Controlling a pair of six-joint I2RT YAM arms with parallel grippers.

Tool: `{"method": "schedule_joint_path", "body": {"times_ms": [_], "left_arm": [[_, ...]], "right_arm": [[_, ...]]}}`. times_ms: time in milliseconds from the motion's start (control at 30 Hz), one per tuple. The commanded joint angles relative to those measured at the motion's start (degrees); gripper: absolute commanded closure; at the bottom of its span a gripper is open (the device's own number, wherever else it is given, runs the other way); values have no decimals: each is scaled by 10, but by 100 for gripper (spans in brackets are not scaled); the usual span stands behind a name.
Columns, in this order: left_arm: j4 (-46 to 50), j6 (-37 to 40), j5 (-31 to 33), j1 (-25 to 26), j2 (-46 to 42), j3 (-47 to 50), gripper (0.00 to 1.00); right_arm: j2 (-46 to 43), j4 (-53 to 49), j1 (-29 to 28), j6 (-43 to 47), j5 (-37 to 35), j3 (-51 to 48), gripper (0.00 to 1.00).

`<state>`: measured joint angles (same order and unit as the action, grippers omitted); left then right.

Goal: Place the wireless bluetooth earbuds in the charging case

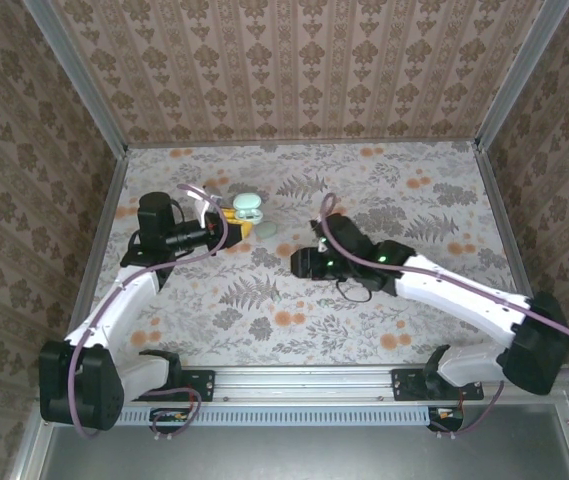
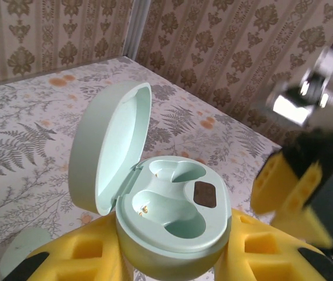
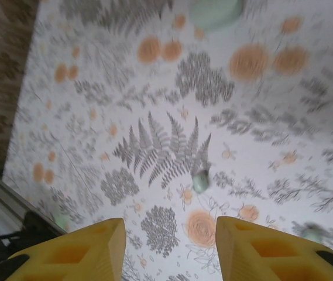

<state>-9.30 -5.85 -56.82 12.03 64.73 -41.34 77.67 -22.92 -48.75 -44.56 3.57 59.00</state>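
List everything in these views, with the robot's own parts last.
charging case: one, mint green, lid open, both wells empty, in the left gripper.
earbuds: two, pale green, lying on the table ahead of the right gripper.
rounded piece: one, pale mint, on the table beside the case; too unclear to name.
table: one, white with orange and grey floral print.
walls: brown patterned, on three sides of the table.
left gripper: one, yellow fingers, shut on the charging case.
right gripper: one, yellow fingers, open, nothing between them.
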Motion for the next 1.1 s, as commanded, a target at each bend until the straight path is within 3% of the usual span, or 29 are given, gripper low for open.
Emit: {"method": "schedule_joint_path", "body": {"times_ms": [0, 367, 1067], "left_arm": [[-8, -4, 12, -7, -14, 3, 78], [10, 9, 31, -14, -38, 9, 78], [6, 5, 25, -14, -38, 8, 78]], "right_arm": [[69, 37, -22, -36, 13, -4, 57], [240, 15, -49, 8, 38, 71, 70], [310, -49, -49, 71, 7, 134, 67]]}}
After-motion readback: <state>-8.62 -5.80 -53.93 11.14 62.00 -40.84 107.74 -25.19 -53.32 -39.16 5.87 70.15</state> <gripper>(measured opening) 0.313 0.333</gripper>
